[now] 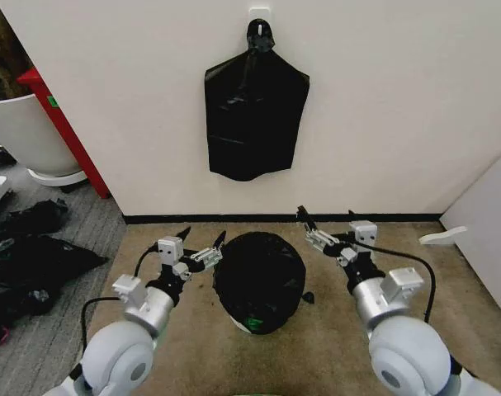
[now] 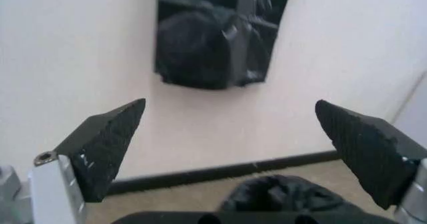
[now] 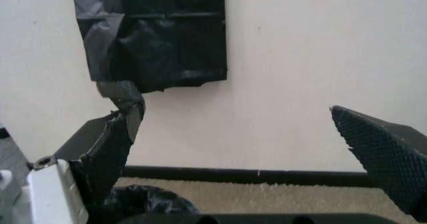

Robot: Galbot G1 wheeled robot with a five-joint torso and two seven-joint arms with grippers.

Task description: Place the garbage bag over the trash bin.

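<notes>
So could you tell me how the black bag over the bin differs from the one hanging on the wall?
The garbage bag is draped over the bin on the carpet, rounded and puffed; the wall bag hangs flat from a hook. The wall bag has a pinched neck at its top; the garbage bag shows none. Open hands flank the garbage bag, left hand and right hand. Both bags are glossy black plastic.

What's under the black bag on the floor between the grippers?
The garbage bag drapes over the trash bin; just a sliver of white bin shows at its lower edge. The rim and inside are covered. Both grippers, left and right, flank it, open.
</notes>
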